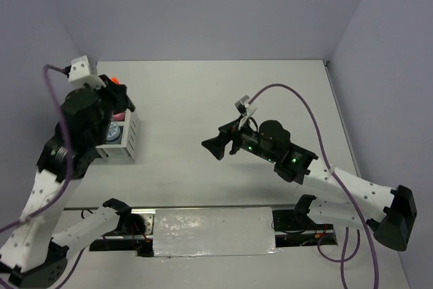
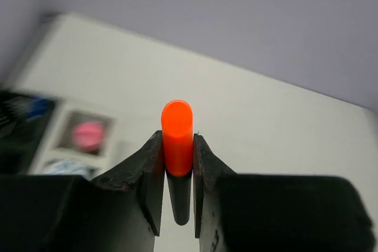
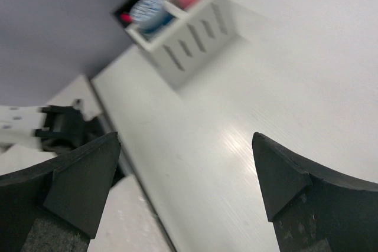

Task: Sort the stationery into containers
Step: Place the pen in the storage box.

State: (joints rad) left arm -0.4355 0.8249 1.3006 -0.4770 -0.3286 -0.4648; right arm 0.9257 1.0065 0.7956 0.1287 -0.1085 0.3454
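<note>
My left gripper (image 2: 177,149) is shut on a short black highlighter with an orange cap (image 2: 177,137), which sticks out past the fingertips. In the top view this gripper (image 1: 110,87) holds the orange cap (image 1: 116,80) just behind the white slotted box (image 1: 127,141). The box holds a round blue-white tin (image 1: 114,132) and a pink jar (image 2: 88,136). A dark, blurred holder (image 2: 20,119) sits left of the box. My right gripper (image 1: 211,145) is open and empty above mid-table; its view (image 3: 186,137) shows the white box (image 3: 195,39) far ahead with the tin (image 3: 147,10) inside.
Grey walls close the table at the back, left and right. A white padded strip (image 1: 213,231) lies between the arm bases at the near edge. My left arm covers much of the area left of the box.
</note>
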